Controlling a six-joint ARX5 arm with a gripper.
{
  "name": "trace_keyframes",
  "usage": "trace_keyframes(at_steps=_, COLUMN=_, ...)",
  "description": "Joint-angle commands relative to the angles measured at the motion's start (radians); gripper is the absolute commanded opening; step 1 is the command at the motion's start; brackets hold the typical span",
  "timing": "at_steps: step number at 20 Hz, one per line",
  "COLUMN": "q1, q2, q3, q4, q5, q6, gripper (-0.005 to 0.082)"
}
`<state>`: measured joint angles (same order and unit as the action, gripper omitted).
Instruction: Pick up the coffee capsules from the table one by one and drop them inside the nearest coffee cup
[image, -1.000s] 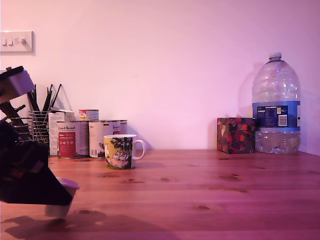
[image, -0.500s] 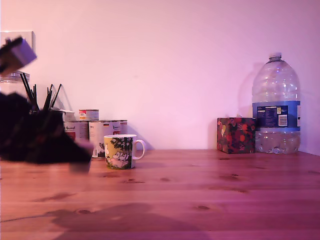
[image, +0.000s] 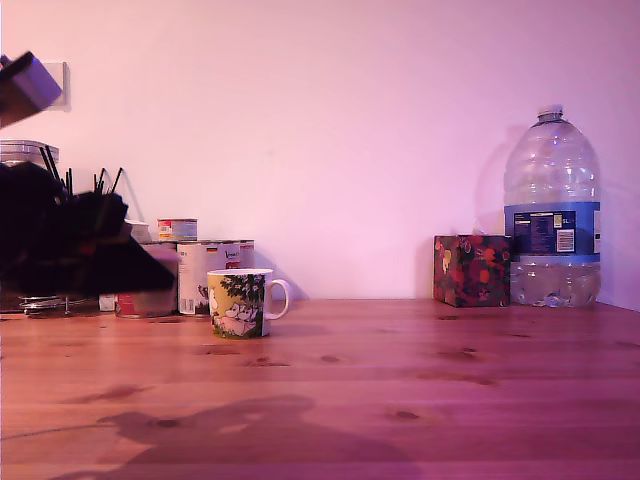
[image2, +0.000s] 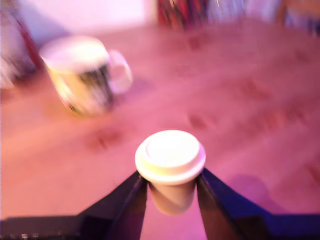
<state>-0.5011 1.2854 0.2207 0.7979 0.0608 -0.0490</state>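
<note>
**Capsule held aloft, cup ahead**

Exterior view: end effector (image: 150, 268) dark and blurred at the exterior view's left, raised off the bench (image: 400, 380). Cup (image: 240, 303) upright just to its right and lower, handle toward the exterior view's right. Cans (image: 205, 270) behind.

Wrist view: end effector (image2: 171, 192) pinching the capsule (image2: 170, 159) below its rim, wide top up, axis vertical. Cup (image2: 80, 75) farther out, well apart, mouth open. Judged next: carry forward over the mouth, then release.
</note>
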Motion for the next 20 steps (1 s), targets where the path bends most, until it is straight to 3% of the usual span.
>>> trace_keyframes(at_steps=1, q1=0.019, q2=0.01, q3=0.039, q4=-0.019, q5=0.001, q6=0.005, gripper=0.0198)
trace_keyframes(at_steps=11, q1=0.106, q2=0.011, q3=0.328, q4=-0.392, q5=0.028, q6=0.05, gripper=0.0198)
trace_keyframes(at_steps=20, q1=0.172, q2=0.117, q3=0.527, q4=-0.5, q5=0.119, q6=0.05, gripper=0.0198)
